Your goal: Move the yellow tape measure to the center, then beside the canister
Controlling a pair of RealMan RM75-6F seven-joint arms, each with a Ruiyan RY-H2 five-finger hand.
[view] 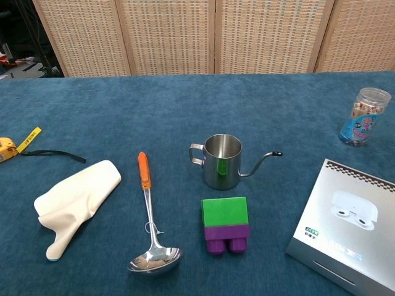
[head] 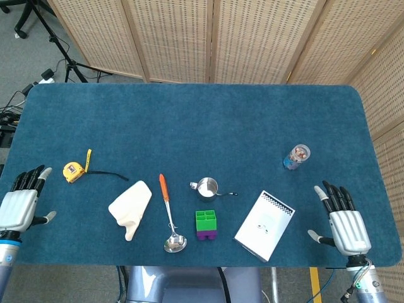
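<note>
The yellow tape measure lies on the blue table at the left, a short yellow tape end sticking up and a black strap trailing right; only its edge shows in the chest view. The clear canister stands upright at the right, also seen as the canister in the chest view. My left hand is held open above the table near the left front edge, a little left of and nearer than the tape measure. My right hand is held open above the table at the right front, nearer than the canister. Neither hand holds anything.
Between the hands lie a cream cloth, an orange-handled ladle, a small steel pitcher, a green and purple block and a white box. A wicker screen stands behind the table.
</note>
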